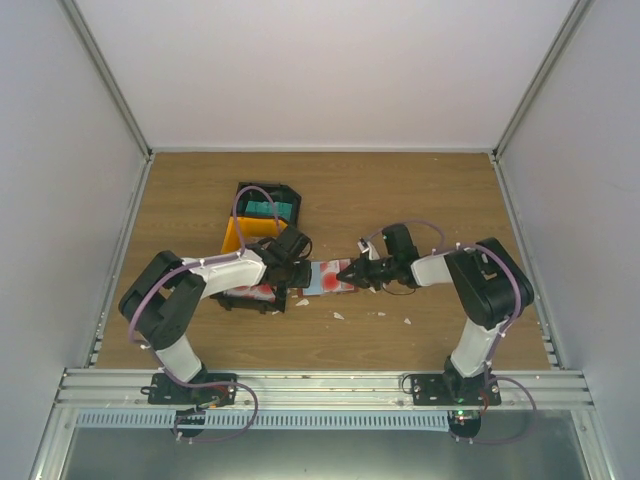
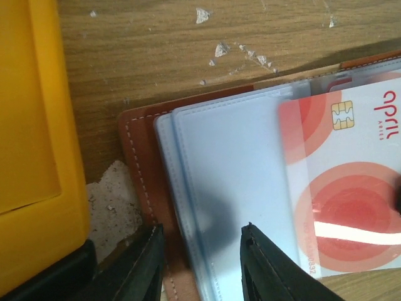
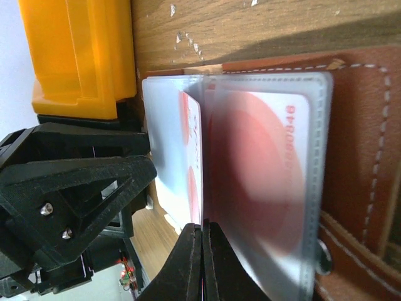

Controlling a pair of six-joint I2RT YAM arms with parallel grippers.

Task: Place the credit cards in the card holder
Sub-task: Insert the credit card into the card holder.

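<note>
The right claw (image 3: 202, 248) pinches the card (image 2: 351, 188) edge-on to feed it into a sleeve (image 2: 232, 182) of the wallet (image 2: 139, 169). The left claw (image 2: 200, 231), spread apart, straddles the wallet's edge, perhaps to steady it.

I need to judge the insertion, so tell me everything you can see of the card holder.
The card holder is a reddish-brown, leather-like wallet with pale stitching, lying open and flat on the wooden table beside the yellow bin. Clear plastic sleeves fan from its inside. A red-and-white card, pinched by the shut right gripper, sits partly inside one sleeve. The left gripper stands open, straddling the holder's stitched edge; contact is unclear.
</note>
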